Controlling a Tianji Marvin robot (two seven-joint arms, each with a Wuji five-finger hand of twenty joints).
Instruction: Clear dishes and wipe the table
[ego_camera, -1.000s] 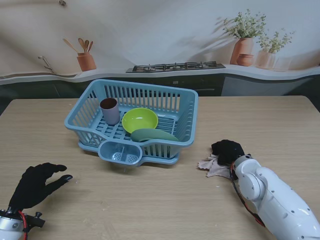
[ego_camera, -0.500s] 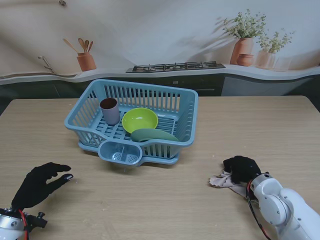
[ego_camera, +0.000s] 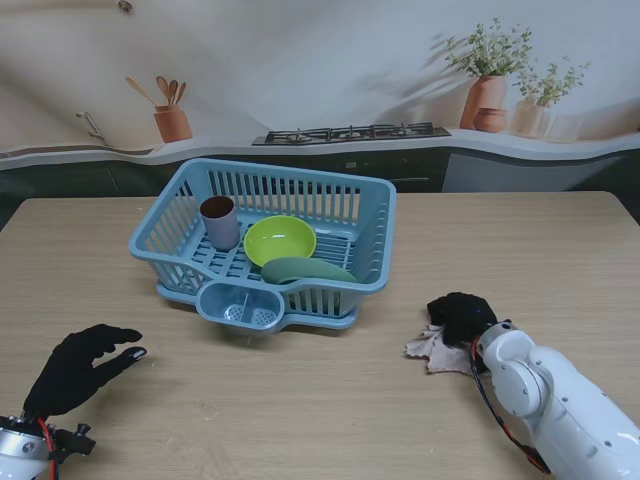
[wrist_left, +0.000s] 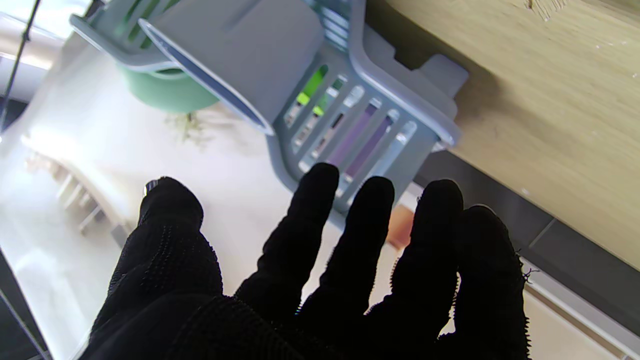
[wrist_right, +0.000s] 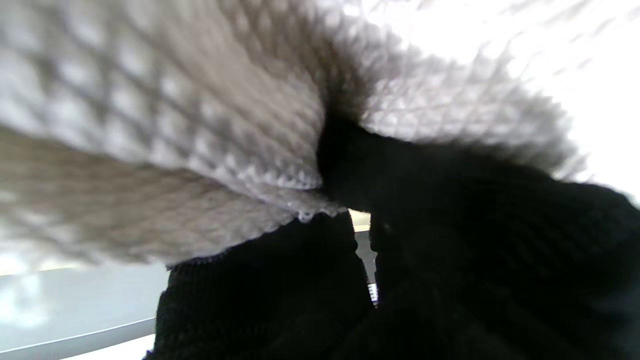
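Against half a second ago, the black-gloved left hand (ego_camera: 78, 370) has not shifted: it rests near the left front corner of the pale wooden bench (ego_camera: 300, 420), fingers apart and holding nothing; the left wrist view shows its fingers (wrist_left: 320, 220) spread, pointing toward the rack. The black-gloved right hand (ego_camera: 460, 318) has moved: it and the crumpled beige waffle-weave cloth (ego_camera: 432, 348) now lie farther from me and a little more to the left than they did, though still nearer to me than a full second ago. The rack and its contents are unchanged.

The light blue slatted plastic dish rack (ego_camera: 345, 200) stands in the middle of the bench, well apart from both hands. In its left part stands an upright mauve cup with a dark brown inside (ego_camera: 219, 221). Just right of the cup sits a lime-green bowl (ego_camera: 280, 240), open side up. Nearer to me and to the right, a sage-green dish (ego_camera: 305, 269) leans tilted against the rack's front wall, overlapping the bowl's edge. The small cutlery pocket (ego_camera: 238, 305) on the rack's front shows only its perforated floor.

To the right, the right hand is closed on the cloth, which lies on the bench beneath the hand; in the blurred right wrist view its folds (wrist_right: 200, 150) bunch over the black glove (wrist_right: 450, 250).
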